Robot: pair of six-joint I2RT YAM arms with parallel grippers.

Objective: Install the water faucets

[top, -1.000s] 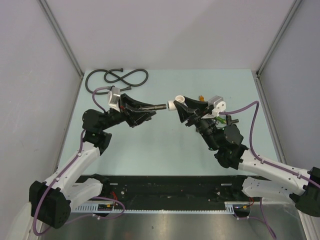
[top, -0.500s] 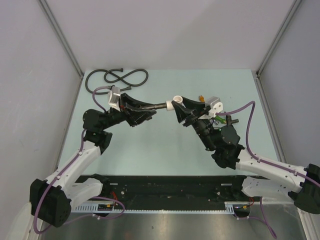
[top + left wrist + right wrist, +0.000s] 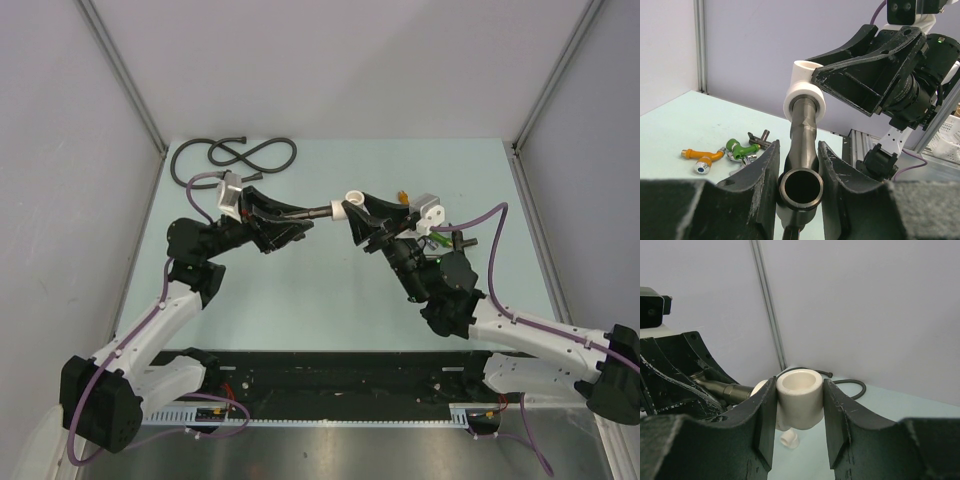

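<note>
- The left pincer is clamped on the dark grey-brown metal faucet with the long thin pipe. One padded finger sits on each flank of its round, open-mouthed body.
- The faucet's long axis runs straight out from between those fingers, away from the left pincer and toward the right arm, above the pale green table.
- The pipe's far tip sits in the collar of the stubby white plastic pipe fitting, roughly in line. How deep it sits cannot be told.
- The right pincer pinches that fitting across its barrel, with a second opening facing up between its fingers.
- Judgement: the next move turns on pipe and collar being coaxial while one is turned in the other. The left arm carries the faucet, and any skew risks a crossed thread.
- Down on the right side of the table, lie a small orange-handled tap and a green-handled tap, well apart from the joint.
- Farthest out lies a coiled black hose.
- A second ago a narrow gap separated pipe tip and fitting. It is now closed, and the right arm has shifted toward the left pincer.
</note>
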